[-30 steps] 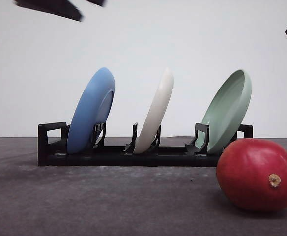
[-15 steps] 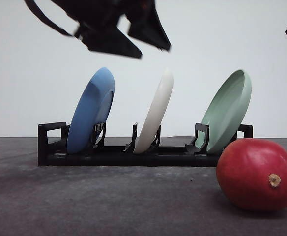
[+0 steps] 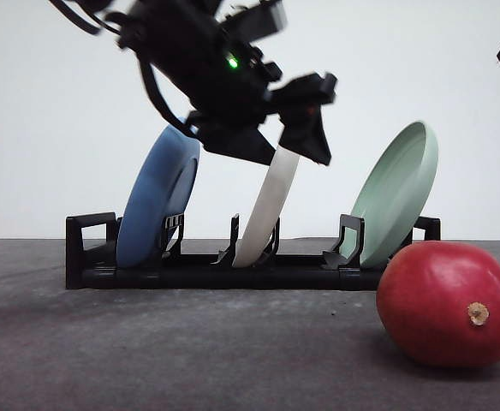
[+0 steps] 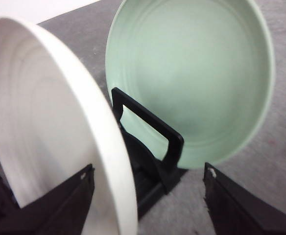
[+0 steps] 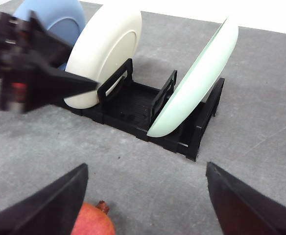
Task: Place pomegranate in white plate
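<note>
Pomegranate lies on its side on the grey surface, near and to the right, tan stem nub pointing toward the camera; nothing touches it. It sits just in front of the right end of the black rack, close below the pale green plate. The white plate stands on edge in the rack's middle slot, leaning right, with the blue plate in the left slot; the slots hold all three upright, so the white one cannot receive fruit until it is lifted out and laid flat, by my reading. Left gripper hangs over the top edge of the white plate, fingers spread, one on each side of the rim, gripping nothing as far as I can tell; judged to be lining up a grasp on the rim. Right gripper hovers above the near right part of the surface, fingers apart and empty, with the fruit's crown just beside its left finger, low between the two tips. Fruit is well apart from the left fingers, near the right ones.
</note>
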Available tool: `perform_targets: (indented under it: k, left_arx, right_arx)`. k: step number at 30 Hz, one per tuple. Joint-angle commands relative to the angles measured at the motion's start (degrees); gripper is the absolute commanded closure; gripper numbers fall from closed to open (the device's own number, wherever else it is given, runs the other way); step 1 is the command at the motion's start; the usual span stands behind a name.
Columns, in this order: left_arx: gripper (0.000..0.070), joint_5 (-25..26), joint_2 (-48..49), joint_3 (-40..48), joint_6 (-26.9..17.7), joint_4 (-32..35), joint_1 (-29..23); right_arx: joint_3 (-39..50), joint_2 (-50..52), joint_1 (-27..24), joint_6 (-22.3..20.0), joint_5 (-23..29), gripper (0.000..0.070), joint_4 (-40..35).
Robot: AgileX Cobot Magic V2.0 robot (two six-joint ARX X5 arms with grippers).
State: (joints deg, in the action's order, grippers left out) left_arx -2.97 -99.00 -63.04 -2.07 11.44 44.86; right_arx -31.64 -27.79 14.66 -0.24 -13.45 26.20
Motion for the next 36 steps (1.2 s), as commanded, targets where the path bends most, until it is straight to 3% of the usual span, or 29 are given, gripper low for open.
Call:
perform_targets:
  k: [1, 3, 9, 20, 36]
  left_arx:
    - [0.0272, -0.86, -1.83, -2.11, 0.21, 0.57, 0.52]
    - [0.0293, -1.53, -2.82, -3.06, 0.24, 0.36, 0.52]
    - [0.0685, -1.74, -3.15, -3.33, 0.26, 0.27, 0.52]
    - [0.0700, -1.74, -1.99, -3.33, 7.81, 0.10, 0.52]
    - [0.0699, -1.74, 6.07, -3.37, 9.20, -3.31, 0.59]
  right_arx:
    - [-0.79, -0.17, 0.20, -0.17, 0.00, 0.0213, -0.68]
    - [-0.79, -0.17, 0.20, -0.17, 0.00, 0.0213, -0.66]
    - [-0.79, -0.17, 0.20, -0.17, 0.00, 0.0213, -0.68]
    - [-0.79, -0.17, 0.20, -0.17, -0.02, 0.0213, -0.68]
    - [-0.79, -0.17, 0.22, -0.04, -0.04, 0.0213, -0.68]
